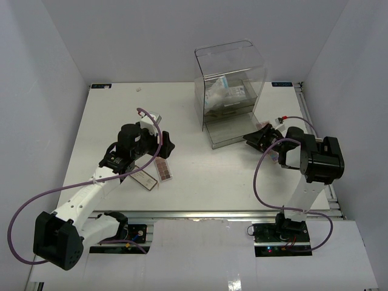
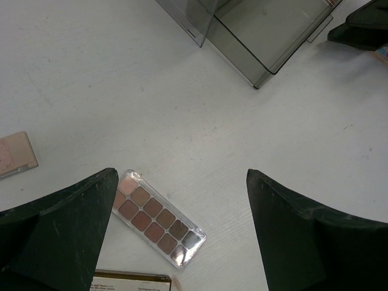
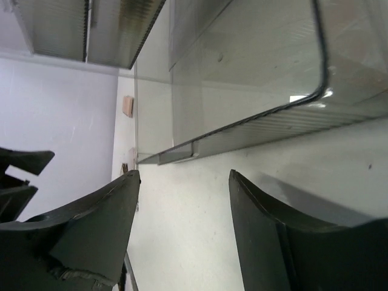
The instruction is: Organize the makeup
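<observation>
A brown eyeshadow palette [image 1: 163, 170] lies on the table just near my left gripper [image 1: 165, 145], which is open and empty above it. In the left wrist view the palette [image 2: 159, 219] sits partly under the left finger, between the open jaws of the gripper [image 2: 182, 176]. A second palette [image 1: 144, 179] lies beside it, its edge also showing in the left wrist view [image 2: 130, 282]. A pink palette [image 2: 15, 154] lies at the left edge. White-blue sachets [image 1: 221, 91] sit inside the clear box. My right gripper [image 1: 259, 138] is open and empty beside the pulled-out drawer [image 1: 230, 134]. The lipstick is out of view.
The clear acrylic drawer box [image 1: 230, 66] stands at the back centre, with its lower drawer [image 3: 242, 91] pulled out toward the arms. The right gripper [image 3: 185, 176] hovers low over bare table next to the drawer's front edge. White walls enclose the table.
</observation>
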You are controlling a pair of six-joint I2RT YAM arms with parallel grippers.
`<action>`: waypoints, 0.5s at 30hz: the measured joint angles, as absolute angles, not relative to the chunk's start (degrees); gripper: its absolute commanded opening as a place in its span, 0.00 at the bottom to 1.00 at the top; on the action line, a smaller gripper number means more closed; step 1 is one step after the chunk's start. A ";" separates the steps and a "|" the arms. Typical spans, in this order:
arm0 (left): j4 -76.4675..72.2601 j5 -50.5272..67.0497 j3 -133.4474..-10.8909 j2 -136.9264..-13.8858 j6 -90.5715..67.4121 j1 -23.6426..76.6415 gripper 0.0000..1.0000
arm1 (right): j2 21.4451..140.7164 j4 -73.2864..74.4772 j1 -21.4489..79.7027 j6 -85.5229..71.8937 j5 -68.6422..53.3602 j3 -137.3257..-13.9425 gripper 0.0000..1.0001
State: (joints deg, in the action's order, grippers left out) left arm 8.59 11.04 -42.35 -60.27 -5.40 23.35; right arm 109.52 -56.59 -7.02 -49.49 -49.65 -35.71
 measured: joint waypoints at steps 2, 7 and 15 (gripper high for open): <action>8.64 11.11 -42.35 -60.27 -5.50 23.35 0.98 | 105.64 -51.08 -7.44 -45.11 -51.42 -35.56 0.68; 8.64 11.63 -42.35 -60.27 -5.85 23.35 0.98 | 95.72 -28.28 -7.70 -25.32 -53.80 -39.28 0.73; 9.83 12.75 -42.35 -59.67 -6.30 23.35 0.98 | 85.43 7.77 -7.75 10.61 -44.13 -46.89 0.92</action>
